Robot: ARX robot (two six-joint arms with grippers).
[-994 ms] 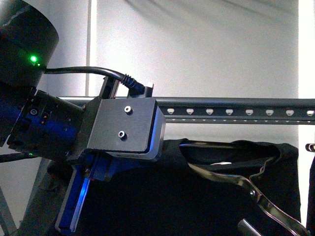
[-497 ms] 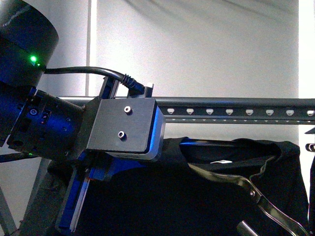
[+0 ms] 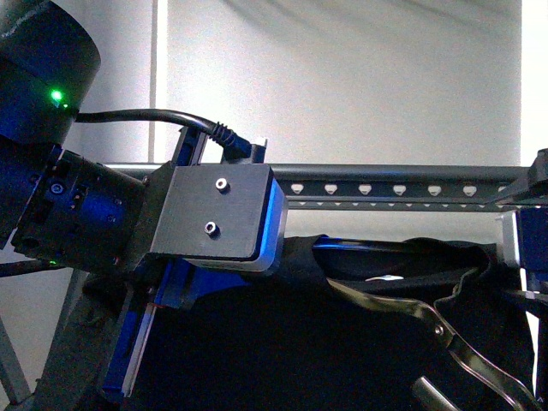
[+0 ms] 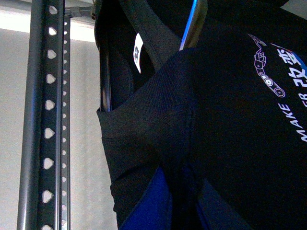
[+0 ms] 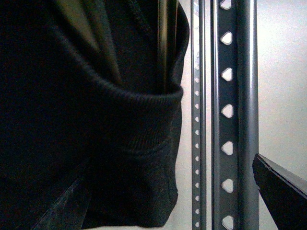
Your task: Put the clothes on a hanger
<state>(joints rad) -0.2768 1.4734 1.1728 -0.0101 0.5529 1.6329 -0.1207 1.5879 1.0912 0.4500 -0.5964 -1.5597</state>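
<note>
Two ends engaged: left tool [image 3: 135, 344] and right tool [image 3: 524, 241] are against the black T-shirt [image 3: 342, 351], and fabric hides whether either is gripping. Shirt is on the silver coat hanger [image 3: 401, 306], just under the rack rail [image 3: 402, 175].

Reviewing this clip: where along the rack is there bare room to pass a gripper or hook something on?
Free: the dark grey holed metal rail between the left arm's grey wrist block and the right arm, plus the pale gap just under it. Crowded: below, the black T-shirt and shiny silver hanger fill everything.
</note>
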